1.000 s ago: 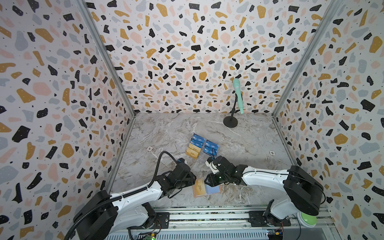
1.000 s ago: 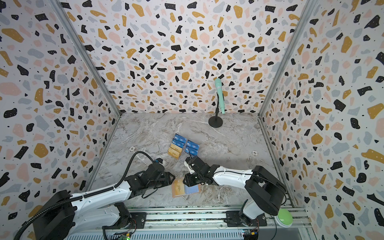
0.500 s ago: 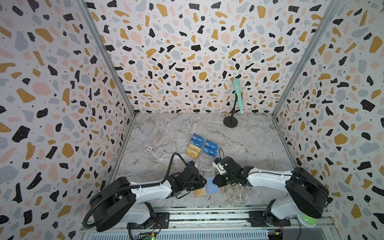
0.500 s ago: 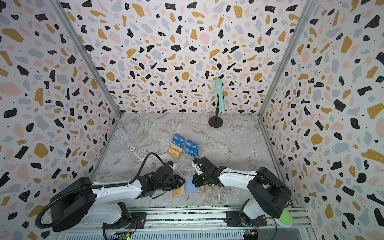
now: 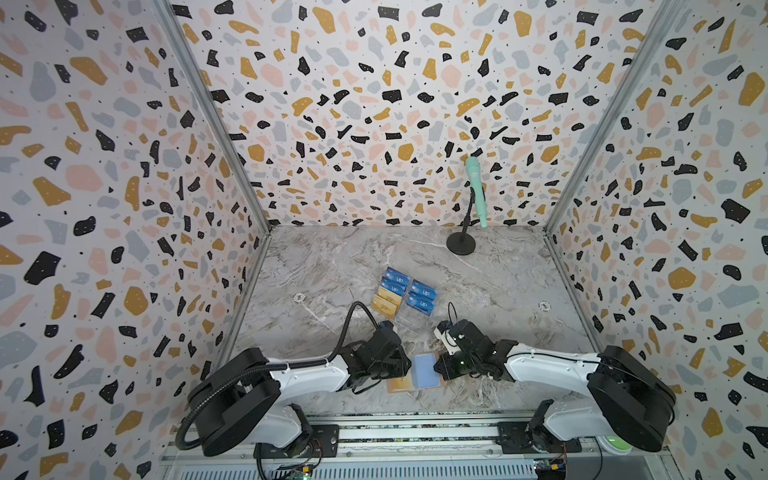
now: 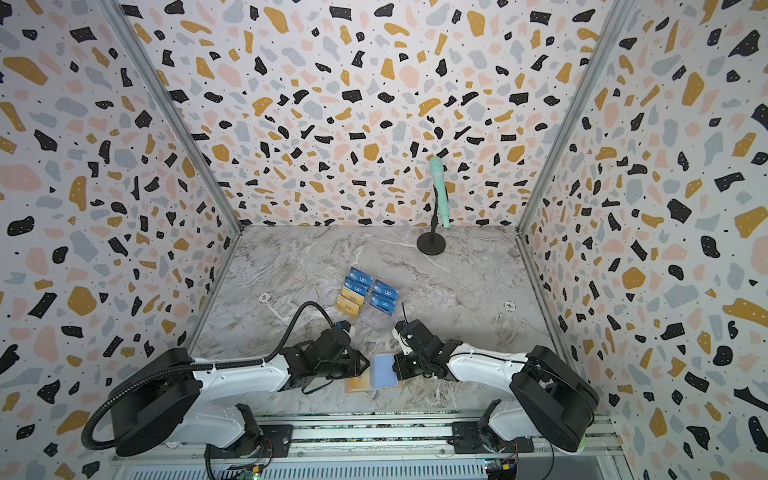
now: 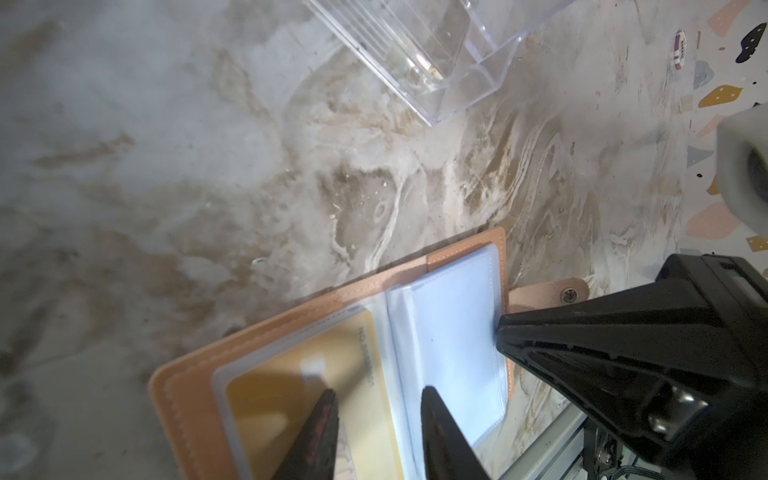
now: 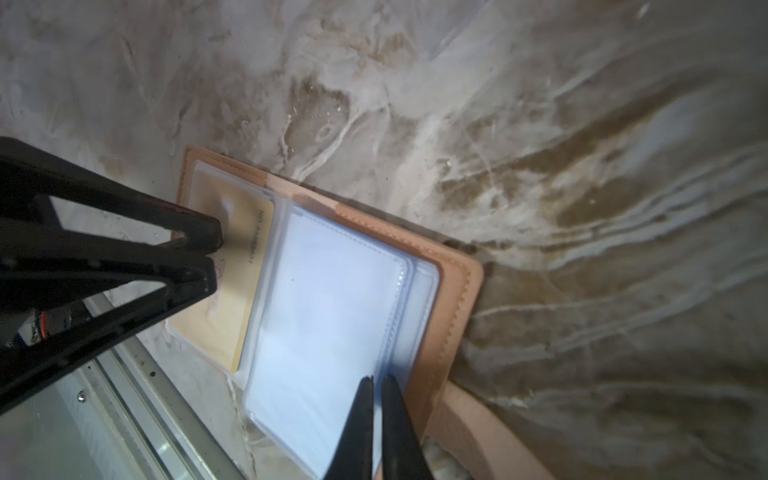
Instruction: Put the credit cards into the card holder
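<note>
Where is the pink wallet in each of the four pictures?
In a top view: the wallet lies open near the front, between the left gripper and the right gripper.
In a top view: the wallet, at the front too.
Left wrist view: the wallet, under the left gripper's tips.
Right wrist view: the wallet, in the middle.
Shared landmark: the gold card in its sleeve.

White "VIP" on blue cards (image 5: 422, 293); gold card (image 7: 316, 399) print blurred.

Top pair: high front, looking down. Wrist cams: close, opposing, sharing card holder (image 7: 178, 407).
</note>
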`<move>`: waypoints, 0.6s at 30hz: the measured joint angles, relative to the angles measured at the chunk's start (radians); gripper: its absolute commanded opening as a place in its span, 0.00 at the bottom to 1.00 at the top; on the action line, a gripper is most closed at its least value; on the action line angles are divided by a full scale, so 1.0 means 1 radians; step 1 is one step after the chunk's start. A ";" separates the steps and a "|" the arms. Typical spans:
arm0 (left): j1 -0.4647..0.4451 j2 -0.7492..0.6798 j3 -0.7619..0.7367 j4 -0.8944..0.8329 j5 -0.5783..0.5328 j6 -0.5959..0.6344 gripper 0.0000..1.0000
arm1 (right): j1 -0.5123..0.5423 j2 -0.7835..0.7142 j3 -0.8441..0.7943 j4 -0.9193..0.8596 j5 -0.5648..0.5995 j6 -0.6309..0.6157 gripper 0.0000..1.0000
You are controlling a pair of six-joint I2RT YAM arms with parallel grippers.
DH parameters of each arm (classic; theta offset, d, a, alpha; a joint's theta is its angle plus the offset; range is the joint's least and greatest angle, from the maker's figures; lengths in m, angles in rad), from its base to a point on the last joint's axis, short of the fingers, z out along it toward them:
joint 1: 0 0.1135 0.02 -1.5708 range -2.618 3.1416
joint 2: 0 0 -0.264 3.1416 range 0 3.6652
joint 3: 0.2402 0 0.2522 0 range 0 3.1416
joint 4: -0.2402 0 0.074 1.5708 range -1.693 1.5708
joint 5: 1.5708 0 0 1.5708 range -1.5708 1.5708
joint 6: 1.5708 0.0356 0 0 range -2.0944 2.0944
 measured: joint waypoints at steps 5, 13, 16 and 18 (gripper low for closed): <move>0.000 0.002 0.021 0.000 0.033 -0.014 0.37 | 0.000 0.000 0.010 -0.015 0.002 0.000 0.10; -0.014 0.090 0.041 0.108 0.101 -0.084 0.37 | 0.000 0.000 0.010 -0.017 0.002 0.000 0.10; -0.014 0.117 0.041 0.123 0.109 -0.101 0.37 | 0.000 0.000 0.010 -0.017 0.002 0.000 0.10; -0.014 0.127 0.041 0.133 0.114 -0.109 0.37 | 0.000 0.000 0.010 -0.019 0.002 0.000 0.10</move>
